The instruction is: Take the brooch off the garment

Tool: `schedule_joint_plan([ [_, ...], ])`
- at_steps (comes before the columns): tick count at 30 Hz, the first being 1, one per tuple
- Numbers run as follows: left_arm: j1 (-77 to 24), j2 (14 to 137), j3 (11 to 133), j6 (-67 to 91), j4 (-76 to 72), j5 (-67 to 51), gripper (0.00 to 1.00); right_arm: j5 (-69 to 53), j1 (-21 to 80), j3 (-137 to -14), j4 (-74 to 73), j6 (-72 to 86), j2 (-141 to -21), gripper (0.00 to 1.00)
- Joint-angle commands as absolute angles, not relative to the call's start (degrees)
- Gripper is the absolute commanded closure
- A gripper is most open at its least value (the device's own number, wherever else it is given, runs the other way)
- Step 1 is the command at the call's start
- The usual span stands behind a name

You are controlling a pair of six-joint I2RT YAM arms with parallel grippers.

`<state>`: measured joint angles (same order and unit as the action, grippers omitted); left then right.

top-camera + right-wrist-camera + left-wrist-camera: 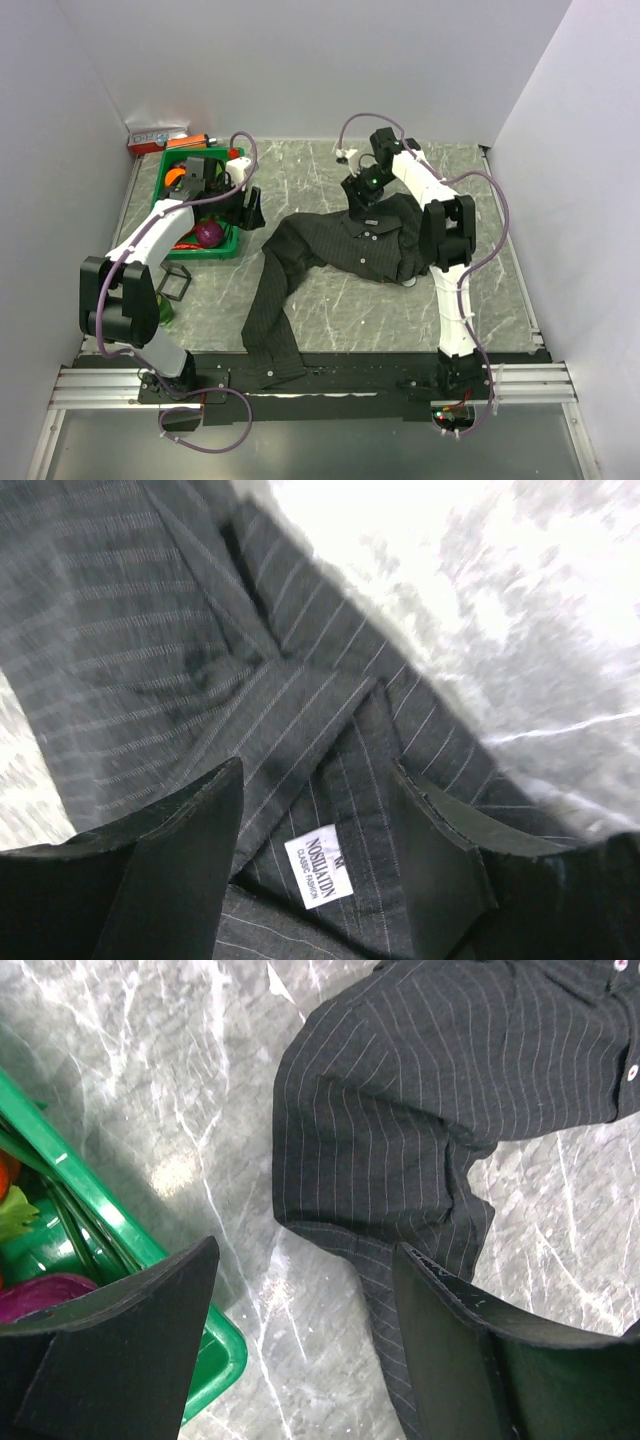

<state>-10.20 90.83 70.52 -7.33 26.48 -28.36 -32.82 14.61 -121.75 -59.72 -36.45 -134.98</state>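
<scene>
Right wrist: my R gripper [318,780] spread over shirt [150,630], L gripper [305,1260] spread, both empty; brooch not visible, maybe off.

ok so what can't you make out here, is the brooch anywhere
- Brooch: no red piece shows in any view; in the top view the right gripper hangs over the collar of the garment and may cover it.
- Right wrist view: blurred; only the collar and a label read.
- Left wrist view: a broad stretch of the garment, the rest cut off by the edges.
- Green basket: contents partly hidden by the left arm.
</scene>
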Motion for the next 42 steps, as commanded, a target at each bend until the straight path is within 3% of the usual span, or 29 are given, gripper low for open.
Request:
schedule_joint_plan([
  [1,-10.0,89.0,70.6,-8.6,26.6,-28.1,0.24,-34.7,15.6,-129.5,-65.0,-32.6,-138.8,0.35],
  [13,-10.0,90.8,72.8,-9.1,27.7,-28.5,0.24,-32.8,16.5,-125.3,-67.9,-28.5,-140.7,0.41],
  [20,-10.0,91.4,73.7,-8.3,27.2,-29.1,0.25,-36.2,16.5,-129.5,-67.3,-29.8,-138.4,0.95],
  [22,-10.0,91.6,73.9,-8.4,27.2,-29.1,0.24,-37.4,16.2,-131.5,-65.5,-28.6,-135.6,1.00],
  [27,-10.0,91.9,74.4,-8.2,26.2,-28.8,0.24,-44.0,14.7,-126.7,-48.2,-22.5,-118.1,1.00],
  [32,-10.0,93.3,75.2,-8.1,25.8,-29.8,0.24,-42.3,14.6,-124.2,-43.9,-17.8,-111.8,1.00],
  [33,-10.1,93.4,75.5,-8.0,25.8,-30.1,0.24,-39.1,14.8,-123.8,-45.9,-17.8,-112.3,0.90],
  [34,-10.0,93.8,75.8,-7.9,25.8,-30.1,0.24,-37.1,15.0,-122.7,-46.9,-17.6,-113.0,0.60],
  [35,-10.0,93.8,76.3,-7.6,25.8,-30.3,0.24,-35.7,15.3,-121.7,-47.6,-17.5,-114.6,0.49],
  [37,-10.0,93.7,76.5,-7.6,25.8,-30.3,0.24,-31.7,15.4,-117.5,-47.6,-17.8,-115.6,0.41],
  [42,-10.0,92.6,76.0,-8.0,26.6,-29.9,0.24,-28.1,16.9,-117.1,-52.3,-23.3,-121.4,0.43],
])
